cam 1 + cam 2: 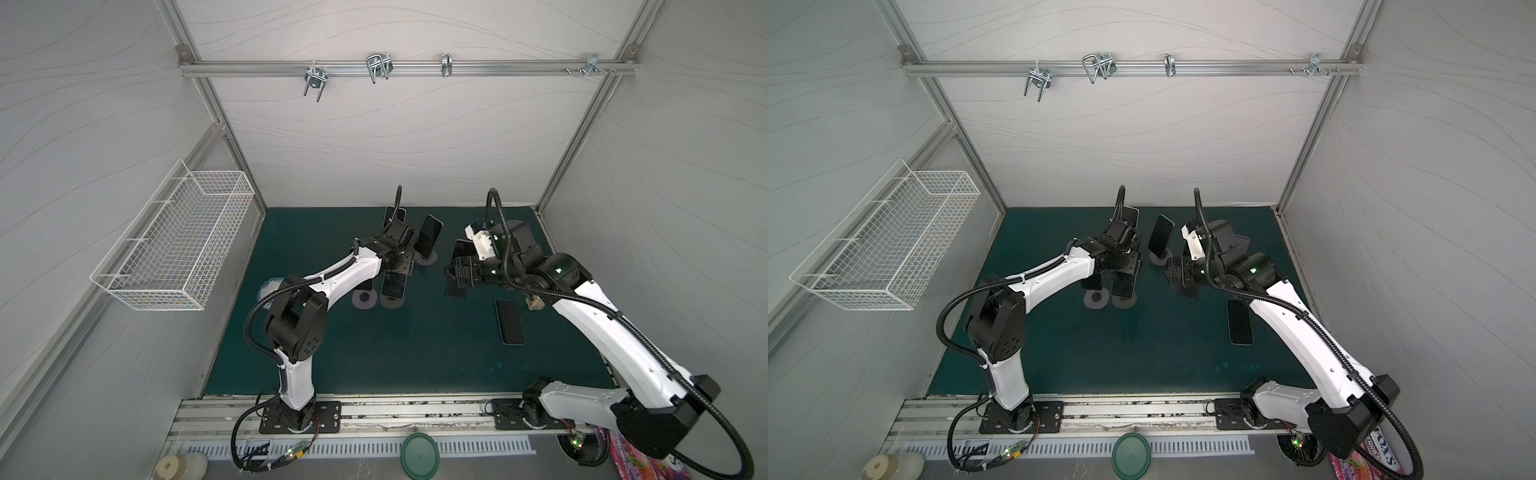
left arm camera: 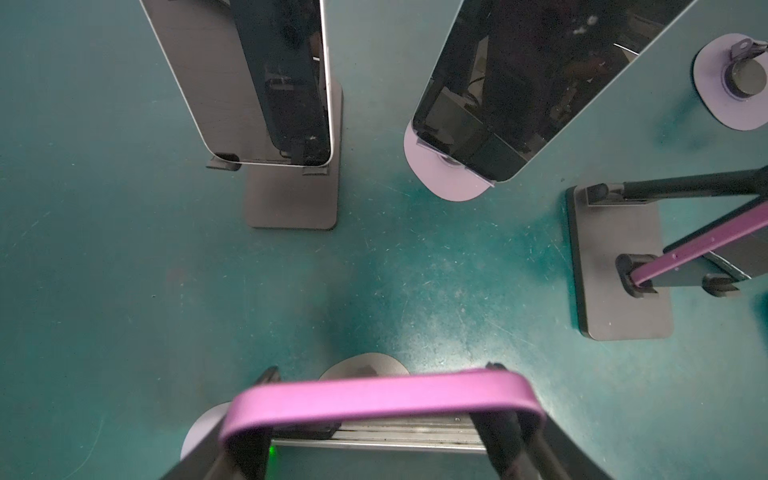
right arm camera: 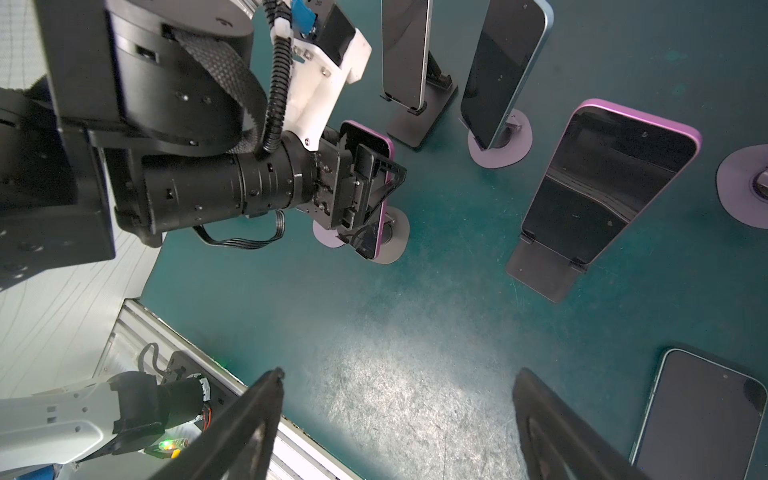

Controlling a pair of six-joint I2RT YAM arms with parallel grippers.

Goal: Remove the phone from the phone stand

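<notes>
Plainly, the left gripper (image 3: 370,195) is pinching the purple phone (image 2: 374,392) across its width. The phone stands nearly upright, its lower end at the round stand (image 3: 397,239) straight beneath. Its length runs up-down, so lifting looks right. The right gripper (image 3: 399,395) hangs spread, empty, farther off.

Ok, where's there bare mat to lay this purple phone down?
The front half of the mat, left of the flat phone, is bare; so is the back-left corner. The back middle is crowded with phone stands and both arms' wrists.
</notes>
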